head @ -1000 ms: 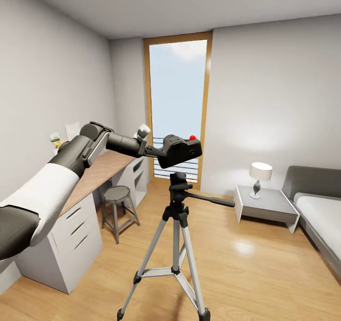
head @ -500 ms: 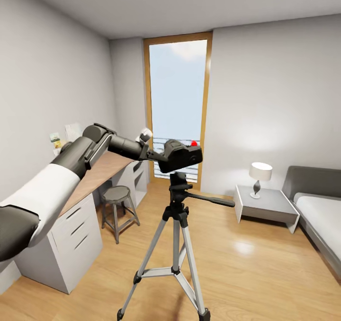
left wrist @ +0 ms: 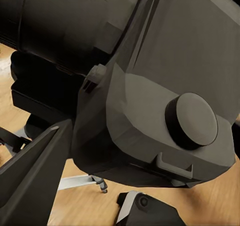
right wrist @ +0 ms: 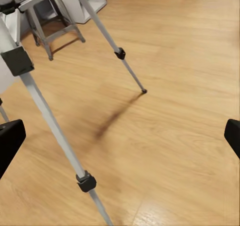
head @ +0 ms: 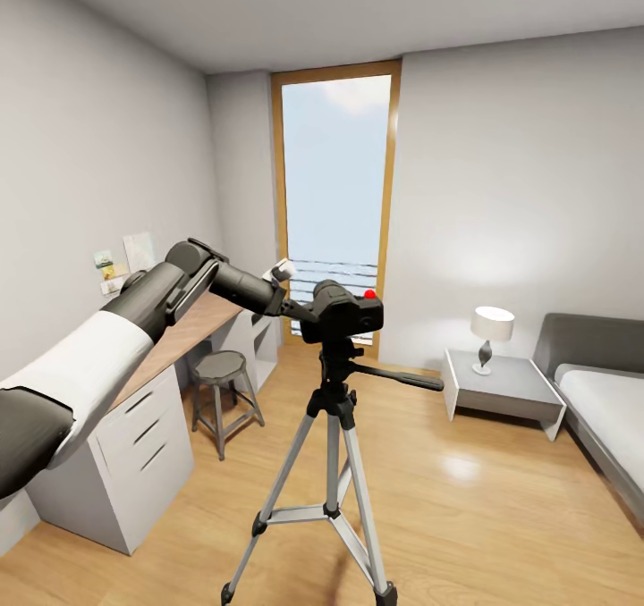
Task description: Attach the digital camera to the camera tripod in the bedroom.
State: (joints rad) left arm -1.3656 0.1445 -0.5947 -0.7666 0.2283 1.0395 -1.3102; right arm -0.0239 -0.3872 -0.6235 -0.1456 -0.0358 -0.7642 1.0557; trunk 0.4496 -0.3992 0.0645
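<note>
The black digital camera point(head: 346, 312) with its red button sits level right on top of the black head of the camera tripod point(head: 333, 427); I see no gap between them. My left gripper point(head: 302, 310) is shut on the camera from the left, arm stretched out over the desk. In the left wrist view the camera body point(left wrist: 150, 106) is very close, with one finger point(left wrist: 35, 181) alongside it. My right gripper point(right wrist: 120, 138) hangs low and open, looking at the tripod's silver legs point(right wrist: 50, 121) and the wood floor.
A white, wood-topped desk point(head: 143, 382) with a round stool point(head: 221, 369) stands at the left wall. The tall window point(head: 335, 195) is behind the tripod. A nightstand with a lamp point(head: 490, 331) and a grey bed point(head: 608, 409) are at the right. The tripod's handle point(head: 402, 377) juts rightward.
My left arm has lowered the camera and levelled it, from hanging tilted above the tripod head down onto the head. The tripod and the view have not shifted.
</note>
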